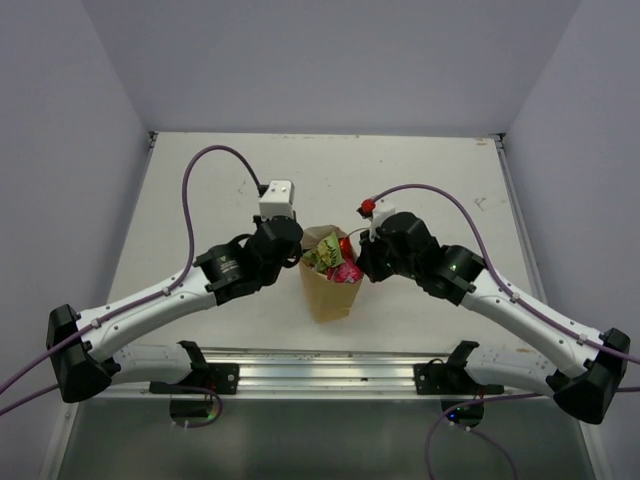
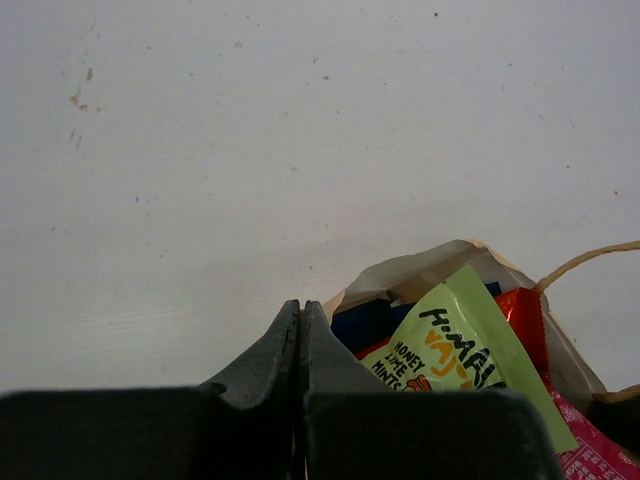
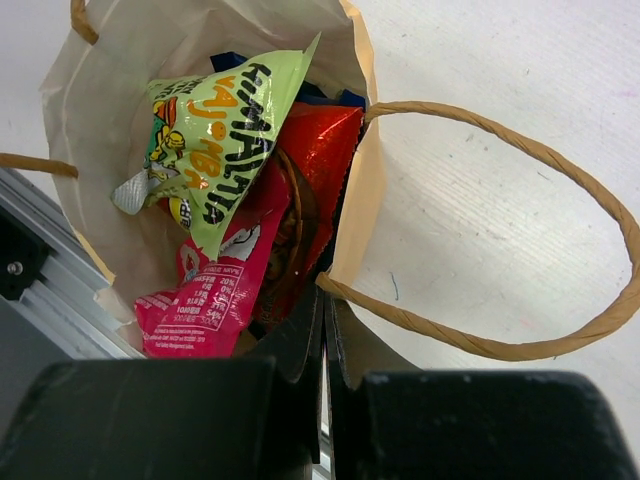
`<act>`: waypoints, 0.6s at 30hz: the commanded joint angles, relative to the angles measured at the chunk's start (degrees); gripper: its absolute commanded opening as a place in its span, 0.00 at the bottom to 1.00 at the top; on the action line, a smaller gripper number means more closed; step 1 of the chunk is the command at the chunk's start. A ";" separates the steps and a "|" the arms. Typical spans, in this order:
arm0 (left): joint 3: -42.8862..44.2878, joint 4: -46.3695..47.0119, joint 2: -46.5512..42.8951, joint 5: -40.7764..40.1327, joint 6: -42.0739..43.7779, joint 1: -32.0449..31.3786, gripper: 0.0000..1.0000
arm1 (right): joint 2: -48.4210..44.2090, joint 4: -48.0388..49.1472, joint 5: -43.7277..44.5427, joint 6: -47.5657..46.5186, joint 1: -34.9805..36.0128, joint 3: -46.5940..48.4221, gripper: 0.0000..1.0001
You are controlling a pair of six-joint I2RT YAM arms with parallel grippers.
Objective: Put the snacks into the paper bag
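Top view. The paper bag (image 1: 328, 292) stands upright on the white table (image 1: 210, 190), directly between the two tools. The left tool (image 1: 296, 252) is at the mouth's left edge and the right tool (image 1: 366, 262) at its right edge. The bag is matte tan kraft with creased walls, and glossy packets crowd the opening: green (image 1: 322, 258), pink (image 1: 346, 272), red (image 1: 346, 245).

Left wrist view. The left tool (image 2: 301, 312) has its two black wedge-shaped fingers pressed flat together with nothing between them. The bag's crumpled rim (image 2: 405, 272) begins just beside the tool's right fingertip. Beyond that rim sit a pale green packet (image 2: 455, 345) with printed lettering, a dark blue packet (image 2: 362, 322), a crinkled red foil packet (image 2: 522, 310) and, far right, a pink packet (image 2: 600, 455).

Right wrist view. The right tool (image 3: 322, 315) is also closed, its tips right at the bag wall (image 3: 352, 200) where the twisted-paper loop handle (image 3: 560, 335) is attached. I cannot tell whether any paper is nipped. Ahead and left of the tool, inside the bag, the green packet (image 3: 220, 130) overlaps the pink packet (image 3: 215, 295) and the shiny red one (image 3: 318, 170). A ribbed aluminium rail (image 3: 45, 215) lies to the tool's left.
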 commanded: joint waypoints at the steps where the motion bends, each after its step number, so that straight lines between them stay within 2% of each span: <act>1: -0.74 0.60 0.61 -2.95 -1.42 1.40 0.00 | 0.16 3.04 0.28 0.27 0.55 1.46 0.00; 5: -0.66 -2.55 0.70 -3.65 -3.88 1.49 0.00 | -0.10 3.65 -0.86 0.00 0.73 1.02 0.06; 7: -0.48 -3.44 -0.17 -3.74 -5.11 1.49 0.12 | -0.19 3.83 -1.57 -0.26 0.73 0.93 0.11; 8: -0.57 -4.40 -0.35 -3.74 -5.47 1.49 0.23 | -0.19 4.09 -1.92 -0.26 0.73 0.93 0.13; 10: -0.66 -4.67 -1.14 -3.48 -5.65 1.49 0.33 | -0.37 4.36 -2.36 -0.35 0.82 0.67 0.22; 11: -0.74 -4.94 -1.23 -3.48 -5.65 1.49 0.43 | -0.28 4.62 -2.62 -0.27 0.82 0.67 0.25; 12: -0.66 -5.02 -1.41 -3.48 -5.73 1.49 0.49 | -0.19 4.62 -2.80 -0.53 0.82 0.67 0.31; 13: -0.66 -5.03 -1.67 -3.39 -5.56 1.49 0.54 | -0.10 4.62 -3.15 -0.53 0.90 0.76 0.31; 14: -0.66 -4.85 -1.85 -3.39 -5.47 1.49 0.63 | -0.02 4.62 -3.24 -0.70 0.90 0.84 0.32; 16: -0.31 -3.80 -2.64 -2.96 -4.77 1.49 0.71 | -0.19 4.45 -3.07 -1.05 0.99 1.11 0.35; 18: -0.04 0.04 -4.39 -2.25 -2.06 1.32 0.72 | -1.85 5.41 -2.80 -1.32 1.17 1.20 0.36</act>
